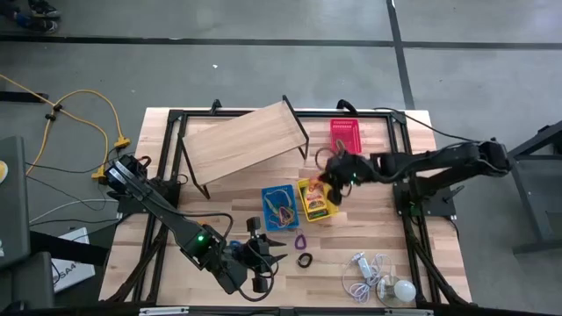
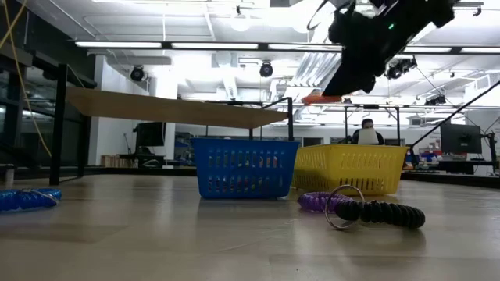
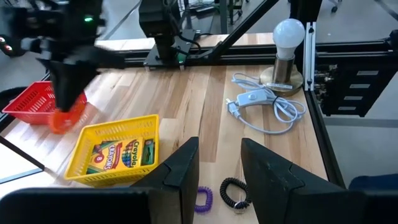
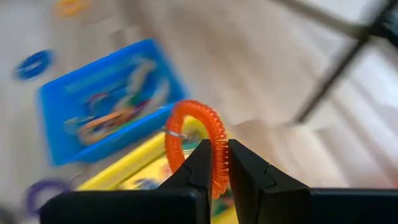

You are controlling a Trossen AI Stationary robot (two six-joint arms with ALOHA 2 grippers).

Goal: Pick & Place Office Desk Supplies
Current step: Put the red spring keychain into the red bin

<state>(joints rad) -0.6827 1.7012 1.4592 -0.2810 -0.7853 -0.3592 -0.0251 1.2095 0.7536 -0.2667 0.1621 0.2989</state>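
My right gripper (image 1: 332, 186) is shut on an orange coiled loop (image 4: 189, 134) in the air above the yellow basket (image 1: 314, 202), which holds a crayon box (image 3: 118, 154). The blue basket (image 1: 279, 207) stands to its left with several loops inside, and the red basket (image 1: 345, 136) stands behind. A purple loop (image 1: 299, 240) and a black loop (image 1: 305, 260) lie on the table. My left gripper (image 3: 219, 174) is open and empty, just left of those two loops. A blue loop (image 2: 27, 199) lies farther left. My right gripper pinches the orange loop's coil (image 4: 219, 163) between its two fingers, at one spot on the ring. The fingers slant down from the table's right side. The loop is lifted clear over the yellow basket and sticks out beyond the fingertips.
The wooden board (image 1: 241, 140) on black legs stands at the far left. A white bulb (image 1: 404, 290) with its white cord (image 1: 364, 268) lies at the near right. The black loop carries a metal ring (image 2: 344, 207). A person sits in the room beyond the table (image 2: 367, 133).
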